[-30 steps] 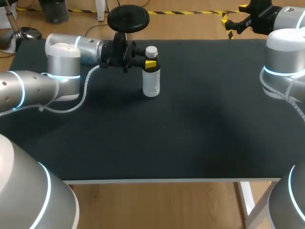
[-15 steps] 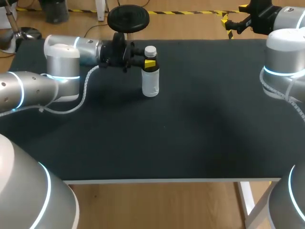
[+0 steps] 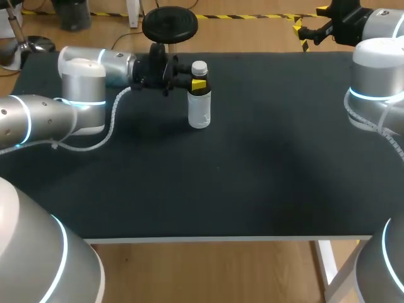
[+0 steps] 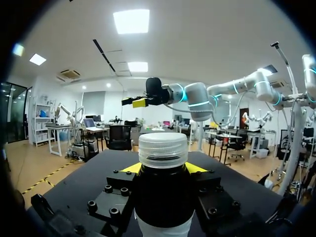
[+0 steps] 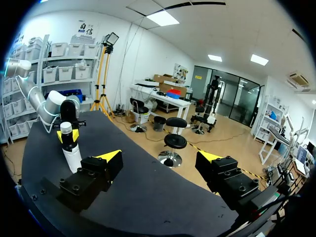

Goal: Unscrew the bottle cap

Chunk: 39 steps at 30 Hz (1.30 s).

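From above, the bottle (image 3: 200,104) stands upright on my table (image 3: 252,177), neck clamped by my left gripper (image 3: 199,84). Left wrist: the cap (image 4: 163,149) rises above the fingers. Right wrist: my right gripper (image 5: 159,158) gapes, holding nothing, well apart from the bottle.

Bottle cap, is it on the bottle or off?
On. The white cap sits level atop the upright bottle, with the left gripper closed on the neck just below it.
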Each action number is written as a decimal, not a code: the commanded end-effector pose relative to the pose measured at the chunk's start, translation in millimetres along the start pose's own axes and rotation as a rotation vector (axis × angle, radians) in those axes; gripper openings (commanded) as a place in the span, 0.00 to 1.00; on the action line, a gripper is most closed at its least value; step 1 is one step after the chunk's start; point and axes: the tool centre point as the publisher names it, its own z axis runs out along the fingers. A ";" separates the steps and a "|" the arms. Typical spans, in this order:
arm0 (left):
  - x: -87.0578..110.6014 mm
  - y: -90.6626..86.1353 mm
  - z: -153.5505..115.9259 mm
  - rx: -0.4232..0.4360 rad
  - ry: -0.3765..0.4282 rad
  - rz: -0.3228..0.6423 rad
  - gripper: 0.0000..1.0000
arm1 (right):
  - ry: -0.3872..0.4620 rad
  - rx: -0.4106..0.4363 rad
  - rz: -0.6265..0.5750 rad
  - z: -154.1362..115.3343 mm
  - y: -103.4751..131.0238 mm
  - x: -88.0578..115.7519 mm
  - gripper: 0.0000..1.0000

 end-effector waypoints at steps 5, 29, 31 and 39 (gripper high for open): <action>2.1 -1.3 0.2 -0.003 -0.005 0.001 0.00 | 0.000 0.000 0.000 -0.1 -0.1 0.1 1.00; 2.1 -1.3 0.2 -0.003 -0.005 0.001 0.00 | 0.093 -0.184 0.085 45.5 42.5 153.9 1.00; 2.1 -1.3 0.2 -0.003 -0.005 0.001 0.00 | 0.096 -0.200 0.100 45.7 43.9 169.5 1.00; 2.1 -1.3 0.2 -0.003 -0.005 0.001 0.00 | 0.104 -0.227 0.139 54.2 49.8 224.3 1.00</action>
